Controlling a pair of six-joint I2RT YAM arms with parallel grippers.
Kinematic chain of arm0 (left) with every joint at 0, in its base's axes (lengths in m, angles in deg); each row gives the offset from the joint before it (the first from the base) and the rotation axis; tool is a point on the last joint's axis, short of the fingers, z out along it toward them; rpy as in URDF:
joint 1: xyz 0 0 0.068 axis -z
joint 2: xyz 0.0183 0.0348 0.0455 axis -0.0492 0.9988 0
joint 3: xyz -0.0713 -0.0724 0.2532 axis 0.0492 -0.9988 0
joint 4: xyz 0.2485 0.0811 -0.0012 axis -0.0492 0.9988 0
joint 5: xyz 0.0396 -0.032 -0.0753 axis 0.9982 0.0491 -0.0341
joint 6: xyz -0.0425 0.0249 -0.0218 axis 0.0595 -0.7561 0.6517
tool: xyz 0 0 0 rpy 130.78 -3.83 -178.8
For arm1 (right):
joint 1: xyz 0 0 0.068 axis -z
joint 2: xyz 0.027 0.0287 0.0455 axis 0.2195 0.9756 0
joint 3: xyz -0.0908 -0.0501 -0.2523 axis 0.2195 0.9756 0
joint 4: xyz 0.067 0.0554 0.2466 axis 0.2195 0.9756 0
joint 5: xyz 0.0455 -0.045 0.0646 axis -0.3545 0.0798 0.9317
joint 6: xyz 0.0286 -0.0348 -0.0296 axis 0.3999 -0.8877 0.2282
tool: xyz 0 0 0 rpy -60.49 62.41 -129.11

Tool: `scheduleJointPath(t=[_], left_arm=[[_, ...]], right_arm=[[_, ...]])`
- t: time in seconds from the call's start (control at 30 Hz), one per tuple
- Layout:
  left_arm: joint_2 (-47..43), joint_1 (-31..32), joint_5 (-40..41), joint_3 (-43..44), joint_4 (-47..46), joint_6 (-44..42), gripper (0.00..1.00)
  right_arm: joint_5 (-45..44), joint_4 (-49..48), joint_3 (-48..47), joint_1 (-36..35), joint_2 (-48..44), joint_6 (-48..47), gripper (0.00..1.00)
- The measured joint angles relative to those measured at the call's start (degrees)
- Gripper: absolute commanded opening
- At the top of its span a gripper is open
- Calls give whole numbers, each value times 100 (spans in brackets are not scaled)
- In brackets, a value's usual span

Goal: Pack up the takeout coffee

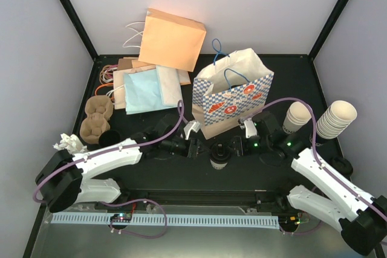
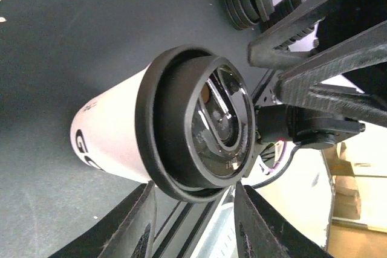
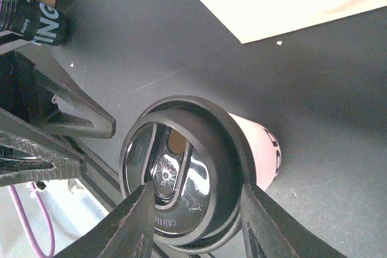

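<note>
The takeout coffee [image 1: 219,158], a white paper cup with a black lid, stands upright on the black table in front of the blue-checked bag. My left gripper [image 1: 204,150] comes in from the left and my right gripper [image 1: 233,148] from the right, meeting at the cup's top. In the left wrist view the cup [image 2: 109,134] has its lid just ahead of the gripper's [image 2: 192,185] two open fingers. The right wrist view shows the lid [image 3: 181,167] in front of that gripper's open fingers. Both are open beside the lid.
The blue-checked paper bag [image 1: 233,98] stands open just behind the cup. Two stacks of cups [image 1: 296,116] [image 1: 335,119] stand at the right. Flat paper bags [image 1: 151,83] and a tan bag [image 1: 172,39] lie at the back left, pulp cup carriers [image 1: 97,119] and crumpled paper [image 1: 69,143] at the left.
</note>
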Motion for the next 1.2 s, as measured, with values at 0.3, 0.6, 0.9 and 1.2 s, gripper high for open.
scheduleJointPath(t=[0.3,0.6,0.9,1.2], left_arm=[[31,0,216,35,243,-170,34],[225,0,223,63,227,-195,33],[437,0,223,70,166,-227,33],[476,0,210,83,157,-251,33]], right_arm=[[-101,50,-9,120,-48,-107,42],[-273,103,7,157,-48,-127,37],[-321,39,297,199,-48,-76,35],[-304,-76,494,223,-15,17,35]])
